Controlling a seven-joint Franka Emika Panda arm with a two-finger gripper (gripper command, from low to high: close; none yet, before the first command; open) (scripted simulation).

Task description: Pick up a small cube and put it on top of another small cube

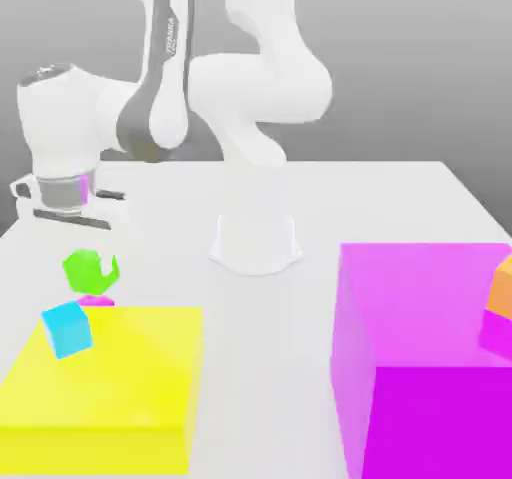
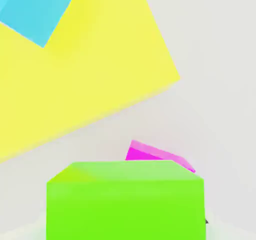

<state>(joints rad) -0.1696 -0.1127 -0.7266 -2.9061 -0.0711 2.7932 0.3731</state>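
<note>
My fingers [image 1: 99,261] are closed firmly on the green cube [image 1: 84,271]; the magenta cube [image 1: 97,301] sits below them, behind the yellow block [image 1: 110,367]. I'd centre over it, descend level, then release gently.

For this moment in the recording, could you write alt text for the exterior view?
A white robot arm's gripper holds a small green cube above a pink-magenta cube, partly hidden behind a yellow block bearing a cyan cube. Toward the view's right, a large magenta box stands near an orange cube.
</note>
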